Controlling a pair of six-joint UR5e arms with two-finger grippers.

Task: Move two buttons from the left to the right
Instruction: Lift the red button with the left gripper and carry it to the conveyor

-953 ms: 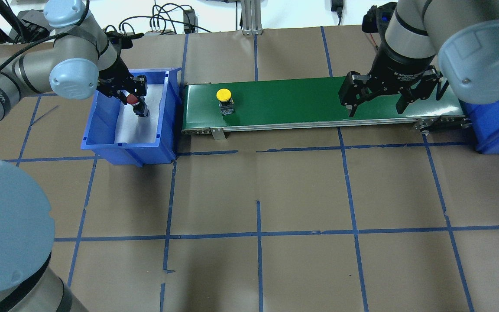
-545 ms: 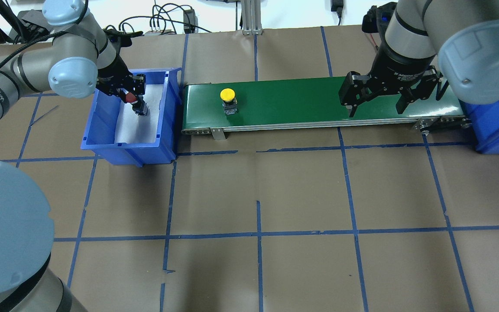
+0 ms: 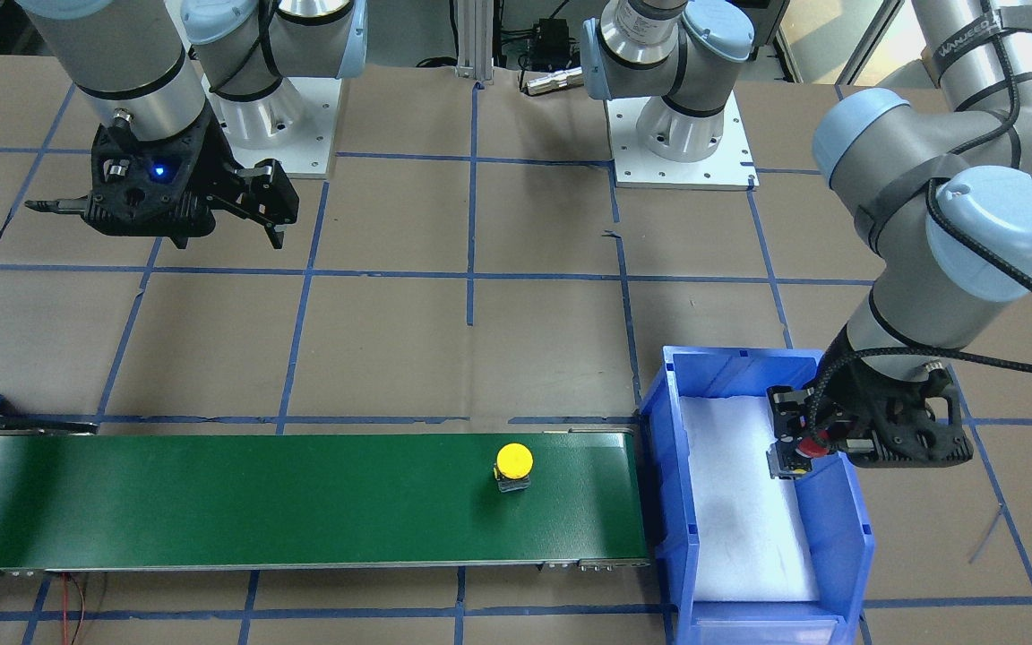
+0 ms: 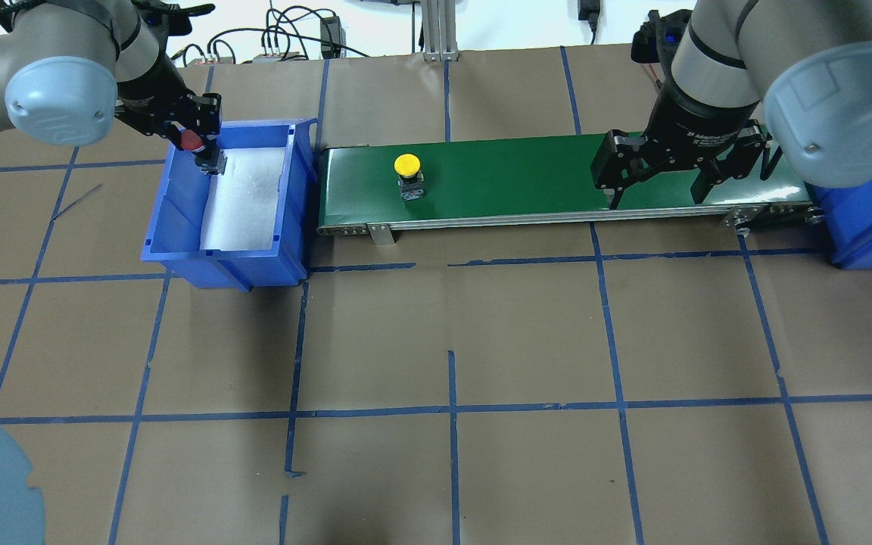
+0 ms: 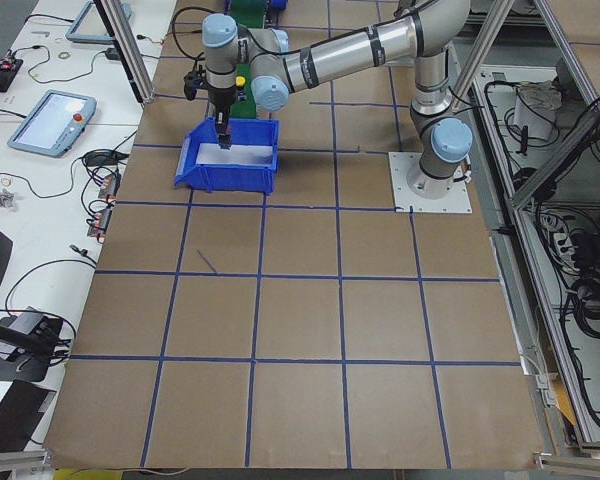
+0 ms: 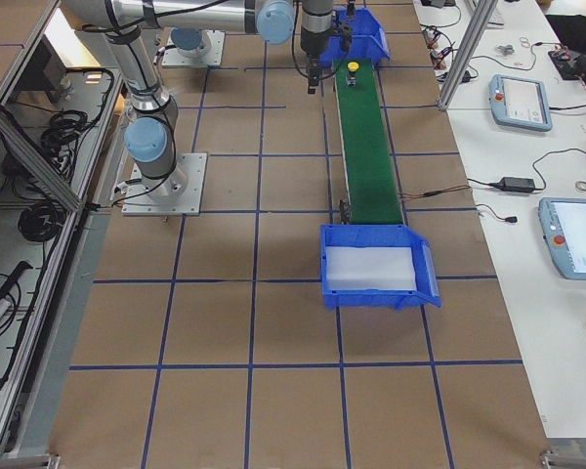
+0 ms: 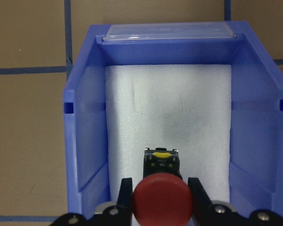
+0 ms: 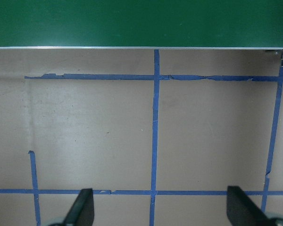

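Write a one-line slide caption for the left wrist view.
Left hand grips the red button over the blue bin.

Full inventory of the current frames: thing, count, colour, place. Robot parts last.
yellow button: 1, yellow cap, upright on the belt near the left bin
red button: 1, red cap, held over the left bin
conveyor belt: 1, green, between the bins
left bin: 1, blue, white foam floor, at the belt's left end
right bin: 1, blue, at the belt's right end
table: 1, brown with a blue tape grid
pendants: at least 2, grey with blue screens, on the side bench
left gripper: 1, black, shut on the red button
right gripper: 1, black, open, empty, at the belt's right end
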